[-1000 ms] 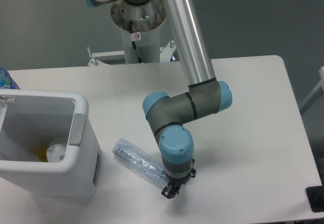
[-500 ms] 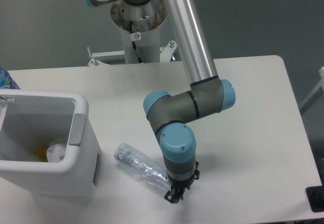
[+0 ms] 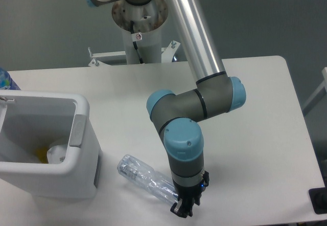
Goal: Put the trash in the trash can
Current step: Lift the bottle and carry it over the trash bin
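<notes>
I see a white desk [image 3: 255, 134] with rounded corners, set against a plain grey floor; the arm's pale pedestal [image 3: 140, 31] stands behind its far edge. At the desk's left end sits the trash can [image 3: 82, 154], a white bin with a thick rim and a grey tab on the side facing the arm, and something pale lies inside it (I can't make out what it is).

The gripper [image 3: 185, 209] is raised well above the desk, near its front edge, and the crushed clear bottle [image 3: 145, 178] hangs from it, clear of the desk, its near end meeting the fingers. They are clamped on that end.

The bottle's long axis runs diagonally, from upper left, toward the bin, down to lower right at the fingers. Its far end stops a little short of the bin's wall, not touching it.
</notes>
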